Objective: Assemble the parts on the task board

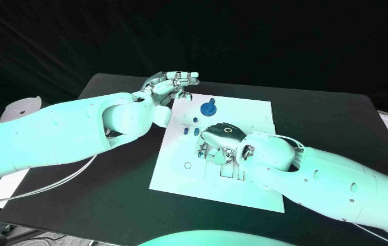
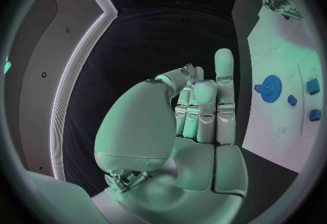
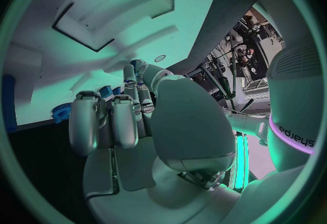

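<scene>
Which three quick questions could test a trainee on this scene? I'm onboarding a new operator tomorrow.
1. True or false: the blue gear lies off the task board, on the bare table.
2. Which robot hand reaches down over the middle of the task board? A) left B) right C) both
3. Fill in: the task board lies on a ___ table.

Key: 1 false, the gear is on the board. 2 B, the right robot hand. 3 black.
</scene>
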`<state>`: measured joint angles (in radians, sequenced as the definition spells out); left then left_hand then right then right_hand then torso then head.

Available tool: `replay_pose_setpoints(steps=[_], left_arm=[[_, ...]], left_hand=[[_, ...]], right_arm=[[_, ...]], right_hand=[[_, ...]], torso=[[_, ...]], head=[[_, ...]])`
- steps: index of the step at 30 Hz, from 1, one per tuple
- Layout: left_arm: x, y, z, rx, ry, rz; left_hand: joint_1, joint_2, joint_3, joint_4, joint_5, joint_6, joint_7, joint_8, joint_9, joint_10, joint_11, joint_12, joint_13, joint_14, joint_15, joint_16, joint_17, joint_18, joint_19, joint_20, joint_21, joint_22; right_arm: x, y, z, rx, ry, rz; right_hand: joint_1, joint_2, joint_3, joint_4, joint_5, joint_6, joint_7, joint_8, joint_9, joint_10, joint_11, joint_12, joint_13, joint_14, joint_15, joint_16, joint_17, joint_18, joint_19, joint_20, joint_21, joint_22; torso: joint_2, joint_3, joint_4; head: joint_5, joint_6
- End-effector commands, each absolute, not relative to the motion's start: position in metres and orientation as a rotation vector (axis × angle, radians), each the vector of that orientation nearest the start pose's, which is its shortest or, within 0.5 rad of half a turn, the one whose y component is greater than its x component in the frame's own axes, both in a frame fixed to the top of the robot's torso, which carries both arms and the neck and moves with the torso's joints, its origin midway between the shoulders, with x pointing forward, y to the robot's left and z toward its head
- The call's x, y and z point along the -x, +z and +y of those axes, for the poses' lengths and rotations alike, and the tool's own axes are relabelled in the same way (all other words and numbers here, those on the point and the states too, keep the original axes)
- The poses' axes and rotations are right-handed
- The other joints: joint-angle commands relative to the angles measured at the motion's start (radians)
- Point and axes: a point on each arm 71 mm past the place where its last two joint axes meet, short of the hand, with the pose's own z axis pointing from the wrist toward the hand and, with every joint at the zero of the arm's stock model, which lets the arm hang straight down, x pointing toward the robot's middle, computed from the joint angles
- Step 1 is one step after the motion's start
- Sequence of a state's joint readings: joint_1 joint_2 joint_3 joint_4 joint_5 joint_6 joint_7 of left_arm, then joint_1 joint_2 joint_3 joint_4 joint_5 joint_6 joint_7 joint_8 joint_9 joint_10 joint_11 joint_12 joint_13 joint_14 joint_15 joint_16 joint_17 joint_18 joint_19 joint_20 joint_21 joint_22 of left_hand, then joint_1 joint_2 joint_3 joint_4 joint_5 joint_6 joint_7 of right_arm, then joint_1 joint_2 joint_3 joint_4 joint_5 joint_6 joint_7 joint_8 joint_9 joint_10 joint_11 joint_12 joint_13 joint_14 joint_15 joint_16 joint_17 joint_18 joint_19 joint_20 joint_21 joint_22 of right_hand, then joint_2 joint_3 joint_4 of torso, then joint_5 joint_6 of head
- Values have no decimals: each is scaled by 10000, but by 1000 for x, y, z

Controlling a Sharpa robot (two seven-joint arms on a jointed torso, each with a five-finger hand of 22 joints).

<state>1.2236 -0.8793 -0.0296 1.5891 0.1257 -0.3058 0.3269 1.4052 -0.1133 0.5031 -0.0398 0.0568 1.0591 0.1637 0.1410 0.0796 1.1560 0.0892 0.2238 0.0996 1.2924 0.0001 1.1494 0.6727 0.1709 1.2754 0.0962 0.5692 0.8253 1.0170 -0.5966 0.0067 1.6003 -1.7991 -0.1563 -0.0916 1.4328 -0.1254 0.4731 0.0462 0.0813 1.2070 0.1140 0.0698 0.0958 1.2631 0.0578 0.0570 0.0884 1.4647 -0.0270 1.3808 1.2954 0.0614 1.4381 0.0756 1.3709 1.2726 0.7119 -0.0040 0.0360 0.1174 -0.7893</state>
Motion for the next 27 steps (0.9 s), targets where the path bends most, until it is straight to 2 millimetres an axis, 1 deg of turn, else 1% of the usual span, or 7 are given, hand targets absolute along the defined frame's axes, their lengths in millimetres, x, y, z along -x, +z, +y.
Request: replay_pose_setpoints(steps=[1,6,12,15,19,24,27], left_arm=[[-483,-165,207,12608,-16092,14428],[-483,-165,208,12616,-16078,14431],[-483,-165,208,12626,-16080,14463],[-483,-165,208,12630,-16080,14478],[-483,-165,208,12636,-16082,14497],[-483,-165,208,12646,-16089,14536],[-483,-165,208,12651,-16093,14556]], left_hand=[[41,41,-2,-44,-19,-36,41,52,2,-41,0,48,15,-46,7,-43,-13,105,-34,1,-44,-15],[41,41,-2,-44,-19,-36,41,52,2,-41,0,48,15,-46,7,-43,-13,105,-34,1,-44,-15],[40,41,-3,-46,-20,-37,42,53,2,-43,0,50,16,-50,7,-47,-23,105,-34,1,-45,-15],[38,41,-6,-50,-20,-39,42,55,2,-47,1,55,16,-58,8,-56,-45,105,-36,1,-46,-15],[38,41,-6,-50,-20,-39,42,55,2,-47,1,55,16,-58,8,-56,-45,105,-36,1,-46,-15],[31,39,-14,-54,-21,-44,44,57,1,-56,3,61,16,-64,9,-60,-56,105,-38,2,-47,-16],[25,37,-19,-56,-21,-47,46,58,1,-62,5,64,15,-66,11,-61,-58,104,-40,3,-49,-16]], right_arm=[[-407,-243,-50,6689,8142,17358],[-408,-243,-51,6578,8033,17283],[-409,-242,-50,6436,8026,17133],[-410,-242,-50,6368,8041,17050],[-410,-241,-50,6294,8079,16948],[-410,-239,-51,6161,8201,16697],[-409,-236,-51,6028,8375,16380]], right_hand=[[-194,-24,-89,3,60,-77,68,-27,2,-71,10,46,-35,575,46,-27,-23,60,29,34,5,-26],[-526,-263,-229,77,97,-554,234,-101,-112,-674,187,29,-221,541,195,-114,-154,89,-58,138,-113,-182],[-622,-361,-304,69,91,-781,300,-88,-177,-1075,293,47,-266,519,284,-175,-250,129,-147,225,-240,-352],[-661,-419,-380,47,88,-1079,348,-98,-251,-1434,358,54,-269,495,350,-252,-372,185,-270,271,-420,-596],[-690,-467,-530,14,76,-1425,350,-96,-301,-1770,400,86,-263,448,374,-381,-561,246,-404,312,-633,-876],[-697,-475,-639,-4,92,-1506,354,-86,-297,-1931,417,103,-259,427,382,-435,-639,264,-443,324,-704,-962],[-701,-499,-777,-21,121,-1623,307,-87,-299,-2088,425,122,-253,417,390,-460,-679,274,-459,335,-748,-1013]], torso=[[1,3,-1],[-1,-3,3],[6,3,6],[1,1,2],[-3,-5,0],[0,0,4],[-2,4,4]], head=[[6,-16],[10,-27],[24,-44],[29,-44],[36,-51],[43,-47],[47,-44]])
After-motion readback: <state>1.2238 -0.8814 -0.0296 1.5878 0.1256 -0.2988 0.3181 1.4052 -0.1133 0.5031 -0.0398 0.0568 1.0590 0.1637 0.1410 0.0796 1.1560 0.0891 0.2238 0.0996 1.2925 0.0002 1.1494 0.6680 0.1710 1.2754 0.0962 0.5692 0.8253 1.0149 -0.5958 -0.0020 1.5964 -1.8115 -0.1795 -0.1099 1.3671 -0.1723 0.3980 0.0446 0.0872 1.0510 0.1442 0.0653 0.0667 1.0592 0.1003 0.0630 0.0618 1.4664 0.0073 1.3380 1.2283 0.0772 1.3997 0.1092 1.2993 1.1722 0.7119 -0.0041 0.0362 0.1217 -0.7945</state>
